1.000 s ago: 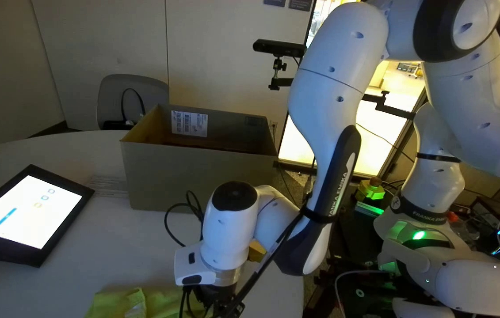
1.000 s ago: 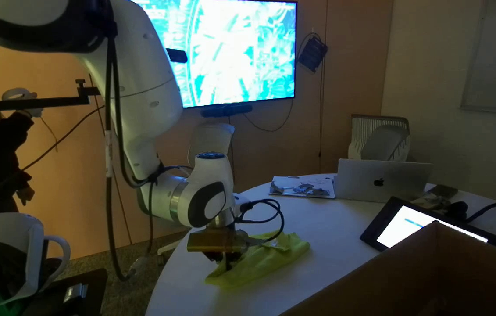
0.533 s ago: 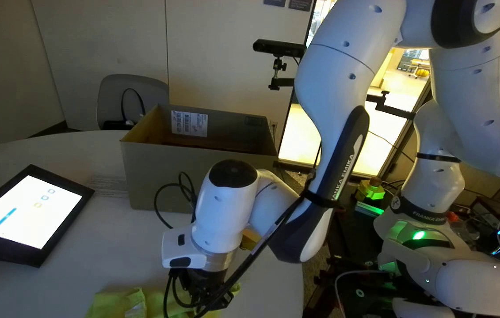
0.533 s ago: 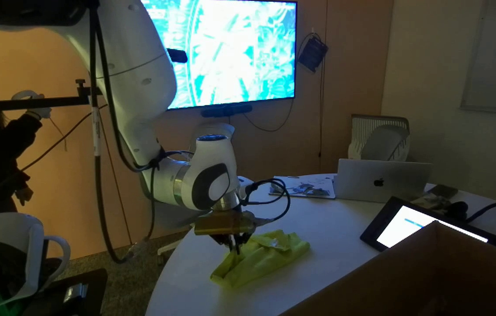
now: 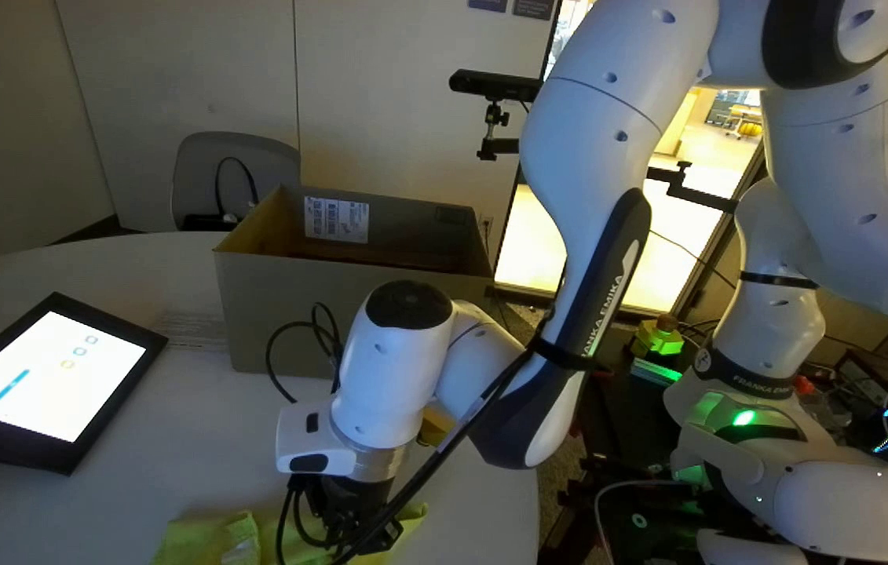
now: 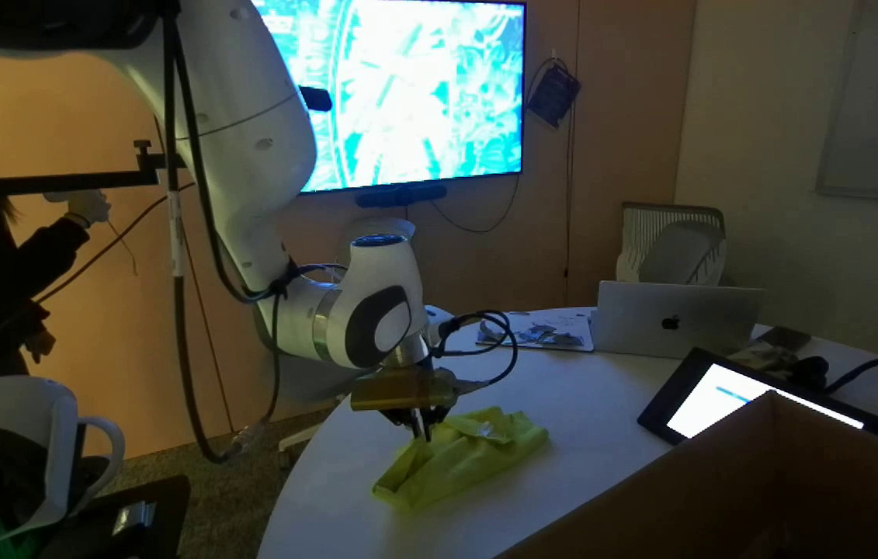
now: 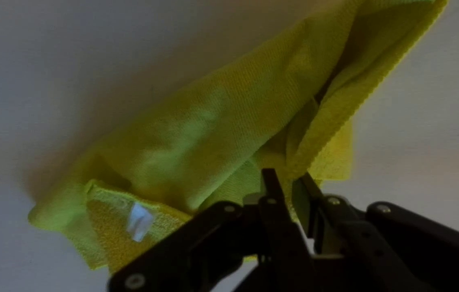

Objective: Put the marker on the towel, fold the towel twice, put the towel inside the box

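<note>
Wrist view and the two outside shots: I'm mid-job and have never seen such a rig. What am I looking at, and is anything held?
You're looking at a white, jointed robot arm ending in a black two-fingered gripper. Two pictures look on from outside the robot; the wrist view is taken from the arm's own wrist, so the gripper pokes in from the bottom. On the white table are a folded-over yellow-green towel, a tablet, a laptop and an open cardboard box. The jaws stand slightly apart at the towel; a fold of it is between them, though whether it's held is unclear. I can't make out the marker.
</note>
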Tool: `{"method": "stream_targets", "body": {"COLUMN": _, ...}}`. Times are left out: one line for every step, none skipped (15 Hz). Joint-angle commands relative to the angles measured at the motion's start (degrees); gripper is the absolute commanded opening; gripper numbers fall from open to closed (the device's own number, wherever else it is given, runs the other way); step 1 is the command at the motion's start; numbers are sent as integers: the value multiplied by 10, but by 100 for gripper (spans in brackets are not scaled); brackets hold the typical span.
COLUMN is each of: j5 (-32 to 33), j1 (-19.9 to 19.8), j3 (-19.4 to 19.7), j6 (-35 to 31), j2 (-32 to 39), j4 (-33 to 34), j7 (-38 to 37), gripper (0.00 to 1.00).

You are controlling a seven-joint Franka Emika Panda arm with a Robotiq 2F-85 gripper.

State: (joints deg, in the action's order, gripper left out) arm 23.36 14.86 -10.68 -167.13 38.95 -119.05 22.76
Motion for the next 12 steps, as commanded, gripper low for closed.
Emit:
{"method": "stream_targets", "body": {"j5": -10, "j1": 0, "j3": 0, "j6": -23, "j2": 26, "j4": 28, "j7": -16, "gripper": 13}}
{"method": "stream_targets", "body": {"j5": -14, "j1": -2, "j3": -1, "j6": -25, "j2": 33, "j4": 32, "j7": -18, "gripper": 13}}
{"method": "stream_targets", "body": {"j5": -16, "j1": 2, "j3": 6, "j6": -29, "j2": 41, "j4": 40, "j7": -27, "gripper": 13}}
{"method": "stream_targets", "body": {"j5": -20, "j1": 0, "j3": 6, "j6": -29, "j2": 48, "j4": 48, "j7": -33, "gripper": 13}}
{"method": "stream_targets", "body": {"j5": -26, "j1": 0, "j3": 7, "j6": -33, "j2": 54, "j4": 56, "j7": -43, "gripper": 13}}
{"method": "stream_targets", "body": {"j5": -35, "j1": -3, "j3": 4, "j6": -36, "j2": 57, "j4": 64, "j7": -50, "gripper": 13}}
{"method": "stream_targets", "body": {"j5": -48, "j1": -10, "j3": -5, "j6": -36, "j2": 60, "j4": 74, "j7": -54, "gripper": 15}}
{"method": "stream_targets", "body": {"j5": -59, "j1": -14, "j3": -11, "j6": -31, "j2": 63, "j4": 87, "j7": -59, "gripper": 38}}
{"method": "stream_targets", "body": {"j5": -73, "j1": -17, "j3": -18, "j6": -27, "j2": 67, "j4": 102, "j7": -66, "gripper": 39}}
{"method": "stream_targets", "body": {"j5": -86, "j1": -16, "j3": -20, "j6": -12, "j2": 71, "j4": 120, "j7": -72, "gripper": 44}}
{"method": "stream_targets", "body": {"j5": -102, "j1": -17, "j3": -25, "j6": -2, "j2": 78, "j4": 142, "j7": -82, "gripper": 54}}
{"method": "stream_targets", "body": {"j5": -115, "j1": -12, "j3": -22, "j6": 14, "j2": 89, "j4": 169, "j7": -95, "gripper": 61}}
